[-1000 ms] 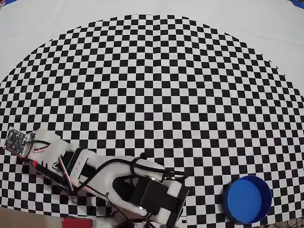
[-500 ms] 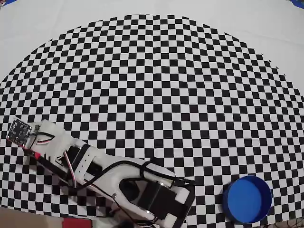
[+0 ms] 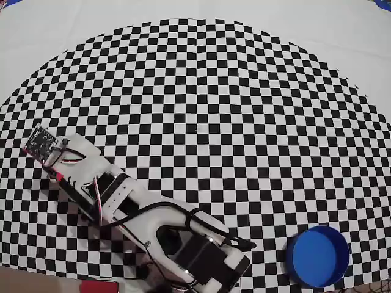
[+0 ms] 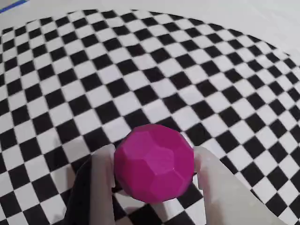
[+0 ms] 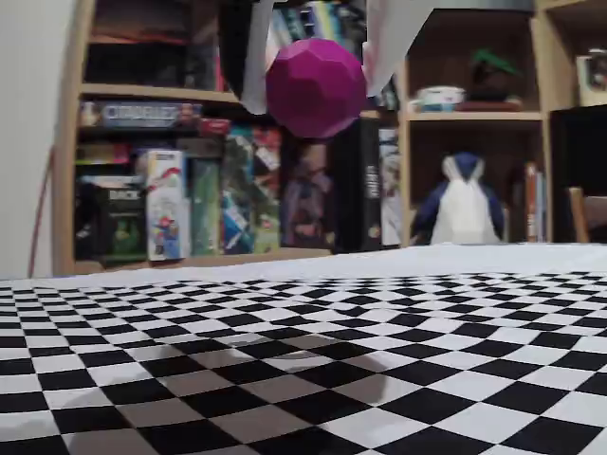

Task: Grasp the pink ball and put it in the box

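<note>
Between the two white fingers of the gripper, the pink ball is held firmly, one finger on its left side and one on its right in the wrist view. The fixed view shows the same pink ball high above the worktop, clear of the checkered cloth, with its soft shadow on the squares below.

From the overhead view, the white arm reaches from the near edge toward the left part of the checkered cloth, and the ball itself is hidden under the arm there. The box, a round blue tub, stands at the near right corner of the cloth, well apart from the arm. Only bare checker squares lie between the arm and the box.

Behind the worktop in the fixed view stands a wooden bookshelf with game boxes and books, and a toy penguin sits on a shelf at the far right.
</note>
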